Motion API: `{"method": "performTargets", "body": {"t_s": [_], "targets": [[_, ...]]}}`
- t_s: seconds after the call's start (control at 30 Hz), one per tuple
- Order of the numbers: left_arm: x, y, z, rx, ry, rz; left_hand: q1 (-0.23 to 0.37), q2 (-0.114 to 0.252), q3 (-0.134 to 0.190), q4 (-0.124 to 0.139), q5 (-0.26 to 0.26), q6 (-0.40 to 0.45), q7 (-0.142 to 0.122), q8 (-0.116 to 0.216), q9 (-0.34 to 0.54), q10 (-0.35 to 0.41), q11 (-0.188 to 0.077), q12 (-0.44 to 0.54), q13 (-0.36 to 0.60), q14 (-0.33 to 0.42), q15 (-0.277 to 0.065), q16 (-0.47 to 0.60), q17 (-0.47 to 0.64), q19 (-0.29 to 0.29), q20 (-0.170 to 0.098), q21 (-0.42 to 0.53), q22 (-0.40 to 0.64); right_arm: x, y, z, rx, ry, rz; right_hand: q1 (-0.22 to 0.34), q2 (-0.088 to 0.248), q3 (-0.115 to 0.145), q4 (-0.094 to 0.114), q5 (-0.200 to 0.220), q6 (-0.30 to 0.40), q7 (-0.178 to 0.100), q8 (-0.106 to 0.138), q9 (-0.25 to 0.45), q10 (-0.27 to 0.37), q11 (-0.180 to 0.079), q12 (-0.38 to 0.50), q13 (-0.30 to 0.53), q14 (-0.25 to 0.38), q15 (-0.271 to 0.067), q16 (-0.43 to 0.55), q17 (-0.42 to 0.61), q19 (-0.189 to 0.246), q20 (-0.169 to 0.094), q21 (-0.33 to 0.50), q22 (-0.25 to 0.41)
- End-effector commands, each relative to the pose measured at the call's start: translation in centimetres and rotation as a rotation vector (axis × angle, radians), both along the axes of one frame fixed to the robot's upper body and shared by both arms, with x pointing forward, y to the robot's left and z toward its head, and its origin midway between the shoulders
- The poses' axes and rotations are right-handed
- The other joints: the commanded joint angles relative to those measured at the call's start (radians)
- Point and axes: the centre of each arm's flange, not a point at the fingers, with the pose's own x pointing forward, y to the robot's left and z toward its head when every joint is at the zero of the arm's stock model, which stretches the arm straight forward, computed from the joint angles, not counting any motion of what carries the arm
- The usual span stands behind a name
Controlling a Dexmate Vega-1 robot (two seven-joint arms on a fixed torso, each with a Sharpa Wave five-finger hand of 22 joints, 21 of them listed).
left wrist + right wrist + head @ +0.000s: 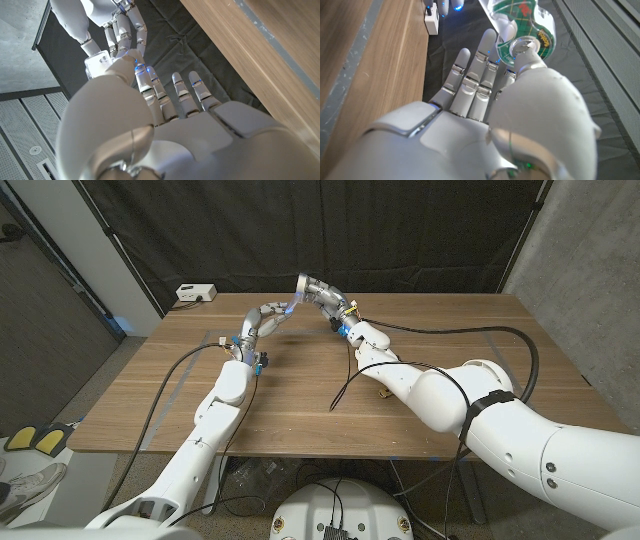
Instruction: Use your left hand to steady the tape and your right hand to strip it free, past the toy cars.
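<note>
My right hand [322, 292] is raised above the table's far middle and grips a clear tape dispenser [303, 284] with a green tartan roll [525, 20]; its thumb presses on the roll's hub. My left hand [265, 318] is lifted just to its left, with the fingers [150, 85] stretched toward the right hand [125, 25] and the dispenser [97, 64]. The left thumb tip is close beside the dispenser, and I cannot tell whether it pinches any tape. The left hand's blue-lit fingertips [456, 5] appear beyond my right hand [485, 115].
The wooden table [300, 400] carries a black cable [345, 390] near its middle and a grey strip [172, 388] along its left side. A white box [195, 293] sits at the back left corner. A black curtain hangs behind.
</note>
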Motion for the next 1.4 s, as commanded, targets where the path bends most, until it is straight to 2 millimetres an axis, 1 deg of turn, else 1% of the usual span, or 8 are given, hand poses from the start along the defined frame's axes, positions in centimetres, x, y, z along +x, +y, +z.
{"method": "performTargets", "body": {"t_s": [0.03, 0.27, 0.73, 1.1, 1.27, 1.33, 1.37, 1.4], "targets": [[0.36, 0.02, 0.02, 0.001, 0.01, 0.001, 0.013, -0.01, 0.013, -0.004, 0.005, 0.079, 0.065, 0.008, 0.005, 0.005, 0.0, 0.008, 0.003, -0.002, -0.123, -0.006, -0.001, 0.002, -0.007, 0.007, 0.0, 0.46, -0.46, 0.65, 0.068, 0.06, 0.05, 0.011, 0.025, 0.012, 0.008, 0.005, 0.1, -0.022, 0.002, 0.004, 0.147, -0.109, 0.036, 0.15, 0.003, -0.066, -0.002, 0.004, -0.002, -0.05, 0.007, 0.0], [0.38, -0.22, 0.14, 0.007, 0.008, -0.002, 0.02, -0.014, 0.019, -0.004, 0.004, 0.084, 0.074, 0.005, 0.004, 0.008, 0.0, 0.011, 0.004, -0.002, -0.125, -0.009, -0.002, 0.003, -0.008, 0.01, 0.0, 0.4, -0.79, 0.47, 0.094, 0.055, 0.061, 0.011, 0.025, 0.014, 0.008, 0.005, 0.102, -0.021, 0.002, 0.004, 0.147, -0.11, 0.034, 0.152, 0.007, -0.066, -0.003, 0.005, -0.003, -0.052, 0.012, -0.001], [0.17, -0.25, 0.01, 0.005, 0.005, 0.005, 0.026, -0.022, 0.025, -0.002, 0.003, 0.094, 0.074, 0.0, 0.004, 0.012, 0.0, 0.016, 0.005, 0.0, -0.127, -0.012, -0.002, 0.004, -0.011, 0.015, -0.001, 0.5, -1.13, 0.51, 0.113, 0.058, 0.05, 0.009, 0.022, 0.017, 0.008, 0.004, 0.103, -0.022, 0.0, 0.004, 0.148, -0.111, 0.031, 0.155, 0.01, -0.066, -0.006, 0.007, -0.005, -0.053, 0.021, -0.003], [0.24, -0.28, -0.04, -0.003, 0.003, 0.002, 0.027, -0.027, 0.031, 0.003, 0.001, 0.099, 0.071, -0.006, 0.003, 0.015, -0.001, 0.02, 0.006, 0.0, -0.127, -0.013, 0.0, 0.002, -0.008, 0.019, -0.001, 0.53, -1.12, 0.52, 0.108, 0.058, 0.042, 0.008, 0.021, 0.019, 0.008, 0.003, 0.104, -0.02, -0.001, 0.004, 0.152, -0.109, 0.029, 0.157, 0.011, -0.066, -0.009, 0.008, -0.007, -0.053, 0.028, -0.005], [0.47, -0.05, -0.27, -0.06, 0.019, -0.037, 0.015, -0.025, 0.031, 0.015, -0.001, 0.092, 0.057, -0.015, 0.004, 0.018, 0.0, 0.023, 0.007, 0.007, -0.11, -0.01, 0.004, -0.004, 0.003, 0.02, -0.001, 0.54, -1.12, 0.6, 0.107, 0.058, 0.042, 0.008, 0.021, 0.019, 0.008, 0.003, 0.105, -0.02, -0.001, 0.005, 0.152, -0.11, 0.028, 0.158, 0.012, -0.066, -0.01, 0.008, -0.008, -0.053, 0.03, -0.005], [0.46, 0.11, -0.18, -0.054, 0.021, -0.037, 0.008, -0.018, 0.037, 0.022, -0.003, 0.042, 0.055, -0.029, 0.022, -0.013, 0.01, 0.015, 0.009, -0.003, -0.088, -0.012, 0.012, -0.035, 0.032, 0.017, 0.0, 0.55, -1.15, 0.61, 0.107, 0.057, 0.04, 0.008, 0.02, 0.02, 0.008, 0.003, 0.105, -0.02, -0.001, 0.005, 0.152, -0.109, 0.027, 0.158, 0.012, -0.066, -0.01, 0.009, -0.009, -0.053, 0.031, -0.006], [0.31, 0.21, -0.06, -0.039, 0.028, -0.046, 0.007, -0.019, 0.043, 0.024, -0.005, -0.047, 0.031, -0.06, 0.029, -0.052, 0.01, 0.004, 0.012, -0.02, -0.076, -0.016, 0.022, -0.042, 0.036, 0.023, 0.002, 0.57, -1.2, 0.58, 0.113, 0.06, 0.041, 0.007, 0.02, 0.02, 0.008, 0.003, 0.105, -0.019, -0.001, 0.005, 0.152, -0.109, 0.027, 0.158, 0.012, -0.066, -0.011, 0.009, -0.009, -0.053, 0.032, -0.006], [0.28, 0.22, -0.05, -0.037, 0.032, -0.05, -0.01, -0.036, 0.034, 0.028, -0.006, -0.112, 0.019, -0.078, 0.038, -0.081, 0.013, -0.005, 0.014, -0.045, -0.065, -0.023, 0.028, -0.056, 0.044, 0.025, 0.002, 0.58, -1.23, 0.57, 0.113, 0.06, 0.041, 0.007, 0.02, 0.02, 0.008, 0.003, 0.105, -0.019, -0.002, 0.005, 0.152, -0.11, 0.026, 0.158, 0.012, -0.066, -0.011, 0.009, -0.01, -0.053, 0.032, -0.006]]}}
